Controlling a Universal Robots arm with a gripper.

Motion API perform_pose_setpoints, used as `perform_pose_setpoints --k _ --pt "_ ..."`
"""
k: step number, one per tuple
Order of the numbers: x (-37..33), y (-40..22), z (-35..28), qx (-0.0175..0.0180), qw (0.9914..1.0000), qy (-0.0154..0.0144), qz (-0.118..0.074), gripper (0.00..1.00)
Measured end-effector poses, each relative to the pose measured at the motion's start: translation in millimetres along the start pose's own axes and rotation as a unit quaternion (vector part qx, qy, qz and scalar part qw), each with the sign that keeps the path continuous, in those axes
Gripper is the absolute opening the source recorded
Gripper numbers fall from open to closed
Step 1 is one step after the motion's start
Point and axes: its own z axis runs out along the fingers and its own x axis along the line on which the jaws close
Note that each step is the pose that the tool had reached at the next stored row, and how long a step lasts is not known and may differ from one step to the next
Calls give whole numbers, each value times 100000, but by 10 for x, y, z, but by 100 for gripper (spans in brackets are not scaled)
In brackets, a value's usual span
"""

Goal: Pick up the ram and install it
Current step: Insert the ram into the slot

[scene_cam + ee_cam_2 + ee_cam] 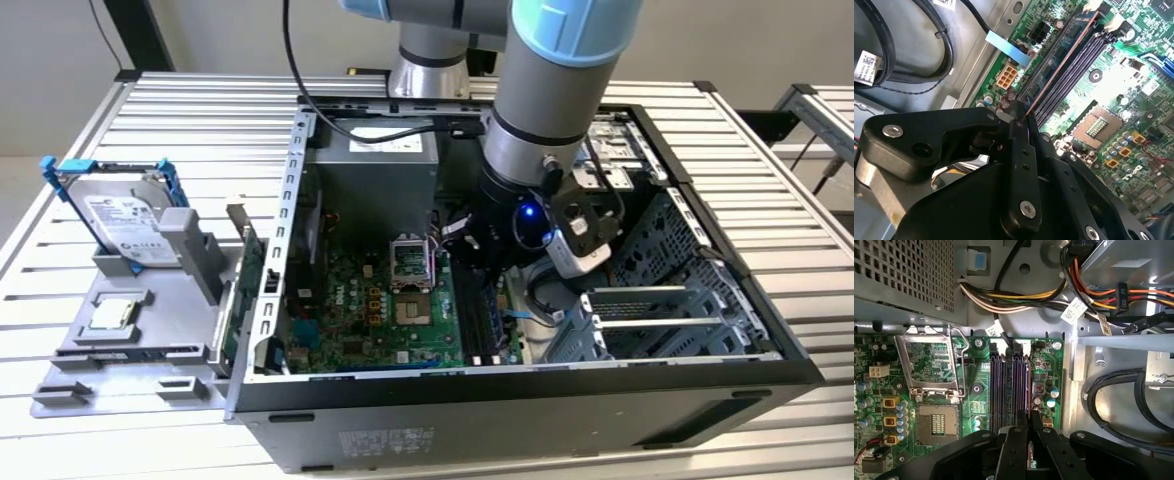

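Grey plastic forms the tray [80, 385] at the left edge of the slatted table [200, 110] in the exterior view; a silver hard drive [123, 218] in a blue bracket stands in it, and a small square chip [114, 314] lies nearer its front. To the right, the open computer case [534, 410] holds the green motherboard [374, 320]. Inside it, the gripper [1021, 117] is clenched on the ram [1061, 65], which is seen lowered edge-on along the dark memory slots [1009, 385], beside the open processor socket [936, 422]. Cables [1019, 300] crowd the case wall near the slots.
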Motion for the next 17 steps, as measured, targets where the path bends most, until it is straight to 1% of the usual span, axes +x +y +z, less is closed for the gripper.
perform_pose_setpoints --k 5,11,14,17 --pt "-1 3 40 -4 100000 37 -4 0" --pt "-1 4 42 -5 100000 43 -5 0" --pt "0 6 12 95 100000 82 6 0" --pt "0 6 -26 294 100000 102 8 0"
